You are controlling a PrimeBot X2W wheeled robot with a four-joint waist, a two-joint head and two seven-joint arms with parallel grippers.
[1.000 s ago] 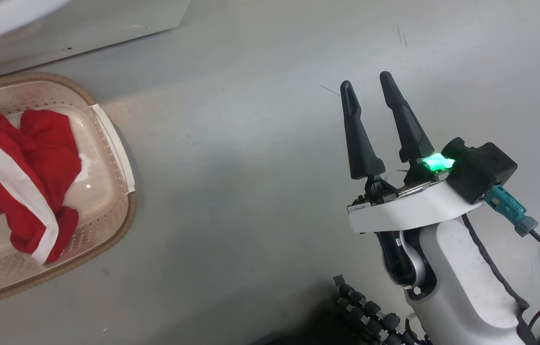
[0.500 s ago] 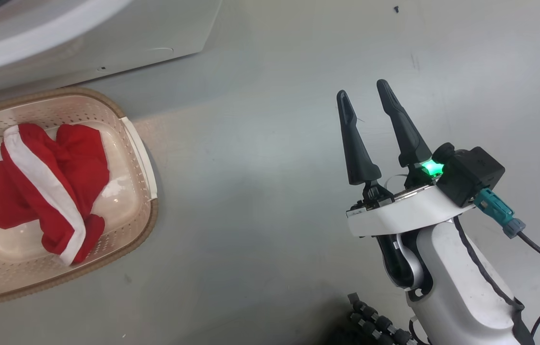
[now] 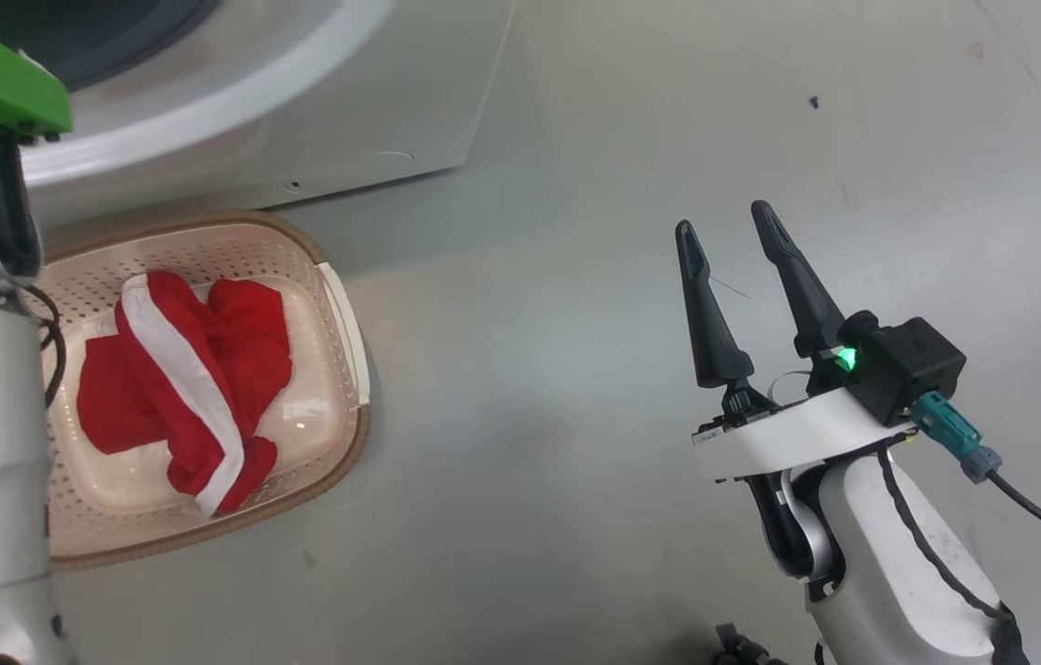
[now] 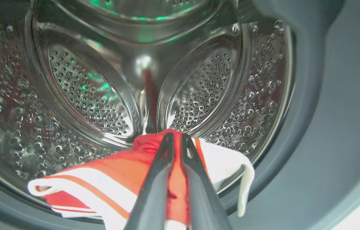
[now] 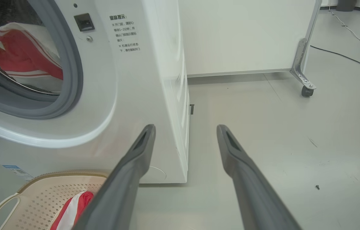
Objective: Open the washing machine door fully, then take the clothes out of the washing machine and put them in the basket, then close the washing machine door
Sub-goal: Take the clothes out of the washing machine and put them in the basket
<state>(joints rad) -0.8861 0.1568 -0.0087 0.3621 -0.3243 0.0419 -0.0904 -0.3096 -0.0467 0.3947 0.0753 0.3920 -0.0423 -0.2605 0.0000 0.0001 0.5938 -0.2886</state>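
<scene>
Left gripper [image 4: 176, 138] inside steel drum [image 4: 80, 95], clamped on red-white striped garment [image 4: 112, 172]; right gripper [image 3: 723, 220] spread wide, hovering over floor [image 3: 529, 369]

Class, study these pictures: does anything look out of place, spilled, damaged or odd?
A small dark object, perhaps a screw, lies loose on the floor, apart from the washing machine. Otherwise nothing stands out: one red garment lies in the basket, and a second garment is pinched in the left gripper's jaws in the drum.
</scene>
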